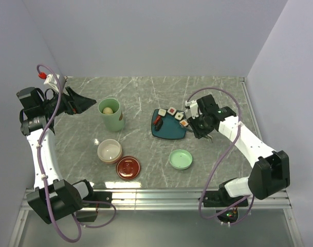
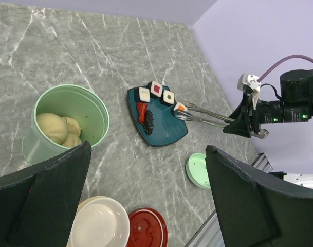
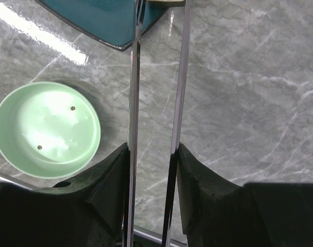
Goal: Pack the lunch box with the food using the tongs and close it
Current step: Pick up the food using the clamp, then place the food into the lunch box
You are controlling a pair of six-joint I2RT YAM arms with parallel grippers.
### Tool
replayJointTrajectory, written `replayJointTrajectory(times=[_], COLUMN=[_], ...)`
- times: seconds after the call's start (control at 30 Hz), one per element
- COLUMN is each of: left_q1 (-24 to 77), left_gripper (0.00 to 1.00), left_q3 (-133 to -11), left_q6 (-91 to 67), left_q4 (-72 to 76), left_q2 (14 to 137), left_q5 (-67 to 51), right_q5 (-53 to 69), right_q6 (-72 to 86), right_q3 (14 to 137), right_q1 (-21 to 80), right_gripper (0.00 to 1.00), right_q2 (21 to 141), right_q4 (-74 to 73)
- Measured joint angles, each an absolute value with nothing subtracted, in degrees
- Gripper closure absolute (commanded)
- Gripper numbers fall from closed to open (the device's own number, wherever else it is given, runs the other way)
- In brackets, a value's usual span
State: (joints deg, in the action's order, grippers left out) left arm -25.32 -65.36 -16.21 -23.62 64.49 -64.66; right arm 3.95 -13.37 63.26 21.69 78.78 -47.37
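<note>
The tongs (image 2: 202, 114) lie level at the middle right of the left wrist view, their tips set either side of an orange-topped sushi square (image 2: 180, 107) at the right edge of the dark teal plate (image 2: 164, 135). The right hand (image 3: 152, 159) is clamped on them, one finger pressed to the outside of each silver arm. Three more sushi squares, a red piece and a dark piece also sit on the plate. At the left stands the mint-green pot (image 2: 32, 149), open, with beige balls (image 2: 53, 128) inside. Its mint-green lid (image 3: 45, 128) lies on the grey marble desk (image 1: 146, 98) below the plate. The cream bowl (image 1: 109, 151) and dark-red lid (image 1: 128, 167), whose centre marks are too small to read, sit lower left. The left hand (image 2: 148, 154) hovers with its fingers wide apart, holding nothing.
</note>
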Motion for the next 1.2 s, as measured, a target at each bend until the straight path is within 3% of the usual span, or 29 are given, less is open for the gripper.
replayJointTrajectory(times=[0.33,0.6,1.2], left_q1=[-25.3,-25.3,-25.3], left_gripper=[0.01,0.01,0.01], left_q3=[-65.4,-65.4,-65.4], left_q6=[-16.2,-16.2,-16.8], left_q4=[-23.6,-23.6,-24.3], left_q2=[64.6,64.6,65.6], left_q5=[-64.7,-65.0,-65.2], right_q5=[5.1,12.6,20.1], right_q6=[-14.4,-14.4,-14.6], right_q3=[65.5,76.3,118.4], right_q1=[21.7,23.3,41.5], right_gripper=[0.64,0.64,0.62], right_q2=[75.3,76.3,106.6], right_q4=[-52.6,-54.4,-51.2])
